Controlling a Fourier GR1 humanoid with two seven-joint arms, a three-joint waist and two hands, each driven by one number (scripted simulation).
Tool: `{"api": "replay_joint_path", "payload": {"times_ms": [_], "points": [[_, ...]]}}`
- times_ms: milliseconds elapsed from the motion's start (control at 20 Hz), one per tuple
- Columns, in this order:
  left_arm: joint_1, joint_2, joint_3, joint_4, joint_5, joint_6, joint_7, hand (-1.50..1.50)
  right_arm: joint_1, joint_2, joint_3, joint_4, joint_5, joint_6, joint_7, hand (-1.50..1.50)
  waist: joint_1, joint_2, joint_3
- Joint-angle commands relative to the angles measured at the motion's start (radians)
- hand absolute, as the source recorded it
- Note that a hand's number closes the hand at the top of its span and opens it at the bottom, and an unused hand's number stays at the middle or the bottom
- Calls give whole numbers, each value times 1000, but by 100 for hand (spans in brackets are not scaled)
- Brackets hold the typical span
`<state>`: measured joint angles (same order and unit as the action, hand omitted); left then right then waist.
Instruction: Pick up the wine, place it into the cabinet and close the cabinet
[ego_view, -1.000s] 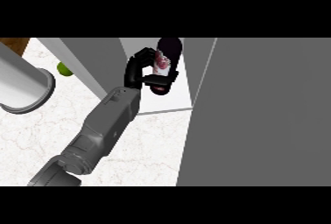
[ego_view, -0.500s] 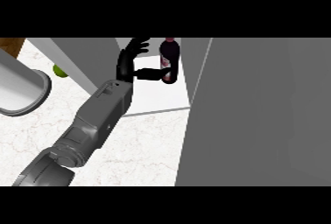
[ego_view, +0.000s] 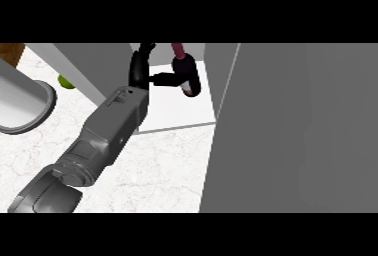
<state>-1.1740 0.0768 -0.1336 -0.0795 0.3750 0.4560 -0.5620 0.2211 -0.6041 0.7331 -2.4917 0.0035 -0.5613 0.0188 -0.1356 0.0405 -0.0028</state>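
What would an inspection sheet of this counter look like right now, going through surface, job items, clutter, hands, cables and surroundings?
Surface: white marbled counter, bare where it shows.
Job's things: wine bottle, dark with a reddish neck, lying inside the open cabinet on its white floor; cabinet door open, filling the view's right.
Clutter: small green object beside the cabinet's left wall; grey round vessel at the left edge.
Hands: one hand inside the cabinet, thumb touching the bottle, fingers straight; which arm it belongs to is unclear. No other hand in view.
Cables: nothing seen.
Surroundings: brown patch at the top left corner.
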Motion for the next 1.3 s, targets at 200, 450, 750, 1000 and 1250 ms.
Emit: {"api": "replay_joint_path", "payload": {"times_ms": [200,450,750,1000,1250], "points": [[-16,-8,74,-55,67,-162,-54,150,24,-3,11,-99,-27,-4,50,-150,11,2,-2],[-48,-7,97,-75,87,-276,-49,150,59,-35,-14,-165,-34,-7,57,-150,26,-13,0],[-48,-61,103,-80,88,-344,-58,-150,84,-44,-1,-182,-15,-15,81,-150,59,-27,1],[-53,-57,110,-86,85,-374,-43,-150,81,-50,-57,-174,-41,-21,76,-150,81,-29,2],[12,-76,86,-120,79,-390,-54,-150,169,-100,-15,-258,12,-46,93,-150,92,-46,2]]}}
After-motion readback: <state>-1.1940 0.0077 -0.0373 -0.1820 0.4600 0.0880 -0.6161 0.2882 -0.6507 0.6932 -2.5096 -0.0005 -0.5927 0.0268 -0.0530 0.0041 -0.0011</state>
